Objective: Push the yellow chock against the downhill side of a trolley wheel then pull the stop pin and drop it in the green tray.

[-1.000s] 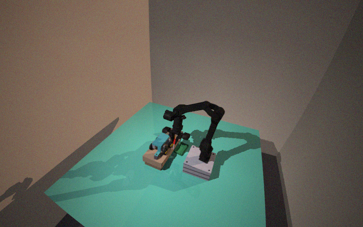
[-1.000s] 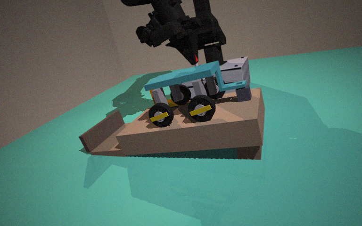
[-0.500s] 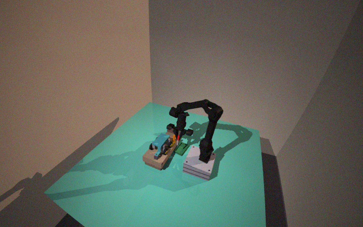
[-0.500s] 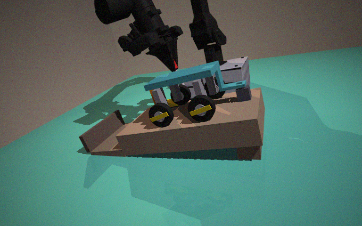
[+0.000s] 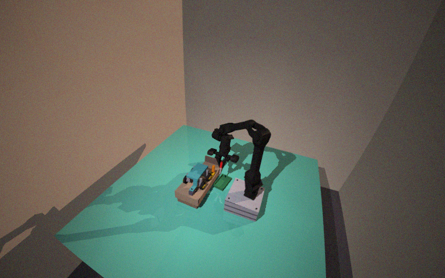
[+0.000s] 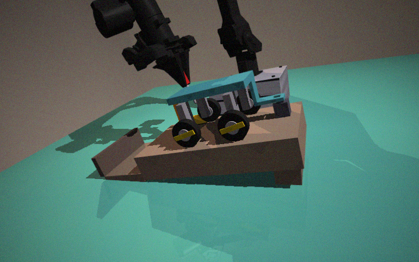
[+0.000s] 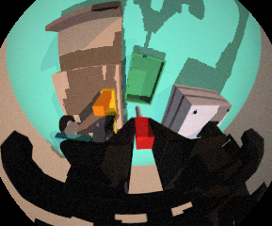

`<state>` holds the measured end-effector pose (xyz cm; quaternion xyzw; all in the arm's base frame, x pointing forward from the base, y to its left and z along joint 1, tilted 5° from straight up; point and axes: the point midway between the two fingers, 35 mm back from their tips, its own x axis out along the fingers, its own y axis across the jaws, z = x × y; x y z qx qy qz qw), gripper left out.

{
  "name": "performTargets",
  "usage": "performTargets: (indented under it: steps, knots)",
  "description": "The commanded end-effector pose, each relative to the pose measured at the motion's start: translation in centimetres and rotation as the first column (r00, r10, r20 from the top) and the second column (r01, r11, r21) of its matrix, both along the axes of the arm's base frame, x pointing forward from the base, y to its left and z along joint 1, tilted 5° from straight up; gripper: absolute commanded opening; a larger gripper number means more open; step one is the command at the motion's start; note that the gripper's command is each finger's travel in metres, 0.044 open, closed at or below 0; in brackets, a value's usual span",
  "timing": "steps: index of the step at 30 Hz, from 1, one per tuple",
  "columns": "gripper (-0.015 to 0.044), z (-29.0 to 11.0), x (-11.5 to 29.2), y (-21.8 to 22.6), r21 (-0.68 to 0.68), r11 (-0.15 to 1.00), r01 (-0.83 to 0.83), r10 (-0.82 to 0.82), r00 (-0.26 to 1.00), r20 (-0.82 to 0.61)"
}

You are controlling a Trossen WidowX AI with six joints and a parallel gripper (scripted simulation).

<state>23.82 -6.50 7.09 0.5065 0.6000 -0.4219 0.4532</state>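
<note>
My gripper (image 5: 221, 164) (image 6: 185, 81) (image 7: 140, 121) is shut on the red head of the stop pin (image 5: 221, 165) (image 6: 186, 78) (image 7: 144, 137). The pin's grey shank points down, clear of the ramp, above and near the green tray (image 5: 218, 186) (image 7: 132, 98). The blue trolley (image 5: 197, 171) (image 6: 215, 84) (image 7: 70, 137) stands on the ramp (image 5: 186, 198) (image 6: 225, 162) (image 7: 85, 80). The yellow chock (image 5: 212, 169) (image 6: 200, 120) (image 7: 105, 101) with its orange handle stands at the downhill side of the trolley's near-tray wheel; exact contact cannot be told. The tray looks empty.
The ramp's end wall (image 5: 211, 160) (image 6: 119, 152) (image 7: 84, 16) stands at its downhill end. A dark block (image 6: 282, 109) stands under the trolley's uphill nose. The arm's layered grey base (image 5: 240, 202) (image 6: 271, 85) (image 7: 197, 110) stands beside the tray.
</note>
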Motion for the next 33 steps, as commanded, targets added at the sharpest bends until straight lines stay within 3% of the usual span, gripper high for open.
performTargets:
  steps: [1,16,33]
  knots:
    - [0.0,0.14,0.16,-0.14,-0.017,0.998,0.058,-0.058,0.998,-0.004]
    - [0.0,0.17,-0.01,0.13,-0.117,0.863,0.491,-0.495,0.869,-0.013]
    - [0.0,0.17,-0.07,0.44,-0.204,0.492,0.847,-0.862,0.507,0.026]
